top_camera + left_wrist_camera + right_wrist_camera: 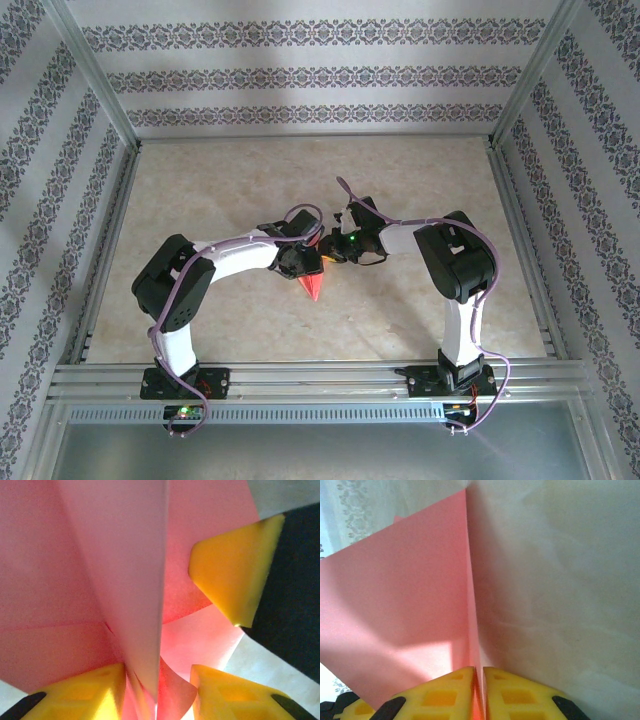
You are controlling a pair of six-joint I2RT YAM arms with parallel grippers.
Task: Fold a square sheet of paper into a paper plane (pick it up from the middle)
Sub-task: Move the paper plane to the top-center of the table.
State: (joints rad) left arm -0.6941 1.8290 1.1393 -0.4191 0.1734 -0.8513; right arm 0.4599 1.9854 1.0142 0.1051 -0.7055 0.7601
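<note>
The square sheet of paper is folded into a narrow, pointed salmon-pink paper plane point(313, 287), held above the middle of the table with its tip toward the near edge. My right gripper point(335, 247) is shut on its centre crease; in the right wrist view the yellow pads point(455, 690) pinch the thin pink edge point(405, 610). My left gripper point(303, 262) comes in from the left. Its jaws point(157, 672) stand apart around the plane's keel and curled flaps point(115, 570). One pad touches the paper and light shows between the layers. A right finger point(235, 570) shows at the upper right.
The beige marbled table point(230, 180) lies below both grippers. Aluminium frame rails point(300, 375) run along the near edge and up the sides. Patterned walls point(300, 75) close the back and sides. Purple cables loop over both arms.
</note>
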